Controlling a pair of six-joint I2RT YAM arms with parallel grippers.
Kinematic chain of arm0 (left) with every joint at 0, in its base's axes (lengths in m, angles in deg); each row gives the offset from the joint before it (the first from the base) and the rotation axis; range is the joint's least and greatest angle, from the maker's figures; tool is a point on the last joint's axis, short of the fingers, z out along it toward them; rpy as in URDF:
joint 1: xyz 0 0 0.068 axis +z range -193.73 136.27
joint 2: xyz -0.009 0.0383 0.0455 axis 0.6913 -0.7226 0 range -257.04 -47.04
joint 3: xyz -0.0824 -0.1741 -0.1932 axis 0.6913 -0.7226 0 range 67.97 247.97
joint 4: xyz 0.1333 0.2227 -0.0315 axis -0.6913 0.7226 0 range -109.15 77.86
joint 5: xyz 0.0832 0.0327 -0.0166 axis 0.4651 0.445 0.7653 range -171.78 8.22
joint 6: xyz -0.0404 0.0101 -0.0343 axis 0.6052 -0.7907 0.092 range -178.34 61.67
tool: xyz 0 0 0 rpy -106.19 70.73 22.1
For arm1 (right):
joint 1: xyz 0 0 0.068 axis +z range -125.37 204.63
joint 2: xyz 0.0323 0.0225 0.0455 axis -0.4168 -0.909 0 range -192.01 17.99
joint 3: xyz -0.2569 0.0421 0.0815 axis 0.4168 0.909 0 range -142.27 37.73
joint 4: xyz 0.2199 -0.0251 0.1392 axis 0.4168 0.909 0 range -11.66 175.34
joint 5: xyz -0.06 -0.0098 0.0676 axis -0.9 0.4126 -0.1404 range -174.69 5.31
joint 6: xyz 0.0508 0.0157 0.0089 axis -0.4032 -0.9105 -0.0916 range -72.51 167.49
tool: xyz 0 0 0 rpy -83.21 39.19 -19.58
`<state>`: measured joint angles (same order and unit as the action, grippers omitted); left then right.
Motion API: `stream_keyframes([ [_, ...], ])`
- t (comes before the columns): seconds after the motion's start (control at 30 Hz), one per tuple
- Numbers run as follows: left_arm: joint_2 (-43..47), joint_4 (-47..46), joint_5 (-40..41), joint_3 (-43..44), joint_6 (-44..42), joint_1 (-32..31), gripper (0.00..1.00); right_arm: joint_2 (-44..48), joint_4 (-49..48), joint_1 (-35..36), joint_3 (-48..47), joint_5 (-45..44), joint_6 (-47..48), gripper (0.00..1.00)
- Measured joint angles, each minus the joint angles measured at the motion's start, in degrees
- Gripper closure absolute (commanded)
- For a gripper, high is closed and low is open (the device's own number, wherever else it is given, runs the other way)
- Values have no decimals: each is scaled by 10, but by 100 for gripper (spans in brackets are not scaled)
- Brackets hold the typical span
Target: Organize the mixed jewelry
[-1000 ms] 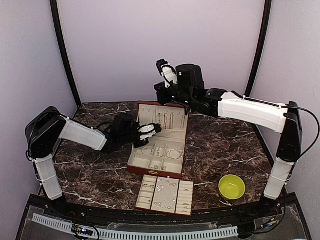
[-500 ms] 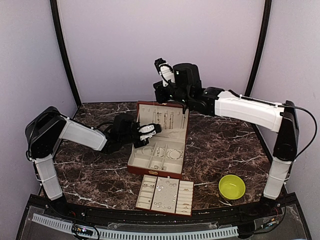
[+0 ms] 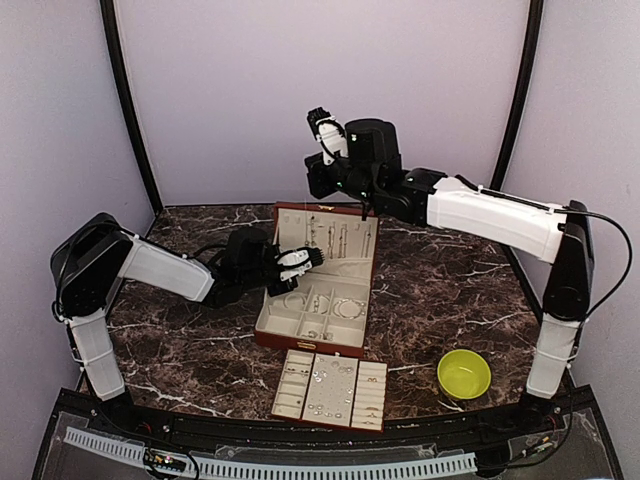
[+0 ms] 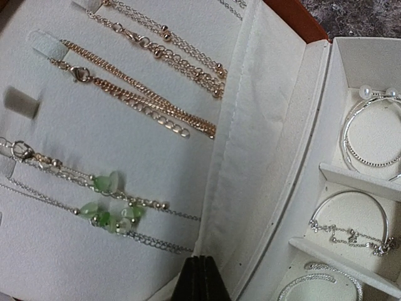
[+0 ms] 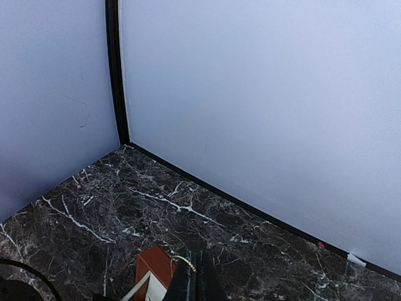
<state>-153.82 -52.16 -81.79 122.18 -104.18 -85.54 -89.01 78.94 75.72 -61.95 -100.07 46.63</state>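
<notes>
Reddish-brown box (image 3: 318, 340) open mid-table | tray (image 3: 330, 390) just before it, bowl (image 3: 464, 373) right | left hand (image 4: 200, 279) closed, right hand (image 5: 197, 279) closed

Robot lab test booth. Plain lavender wall panels (image 3: 220, 90) enclose a dark marble-patterned tabletop (image 3: 450, 290). Black curved poles (image 3: 125, 110) rise at upper left and right. Robot arms stand at lower left (image 3: 95, 290) and lower right (image 3: 565, 290). A perforated cable strip (image 3: 300, 465) runs along the bottom edge.
</notes>
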Motion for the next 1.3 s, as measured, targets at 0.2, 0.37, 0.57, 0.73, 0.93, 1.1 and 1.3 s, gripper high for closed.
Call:
stream_keyframes([
  [0.2,0,0,1,0,0,0,100,-8,2,0,3,-1,0,100],
  [0.37,0,0,2,0,0,-1,100,-8,1,0,17,-1,0,100],
  [0.57,0,0,3,0,-1,-1,100,-8,3,0,40,-1,-2,100],
  [0.73,0,0,3,0,-1,-1,100,-8,4,0,57,0,-7,100],
  [0.93,0,0,3,0,-2,-1,100,-8,5,0,66,0,-14,100],
  [1.1,0,0,3,0,-3,-1,100,-5,5,0,80,3,-19,100],
  [1.3,0,0,5,0,-4,-2,100,-3,5,0,100,5,-26,100],
])
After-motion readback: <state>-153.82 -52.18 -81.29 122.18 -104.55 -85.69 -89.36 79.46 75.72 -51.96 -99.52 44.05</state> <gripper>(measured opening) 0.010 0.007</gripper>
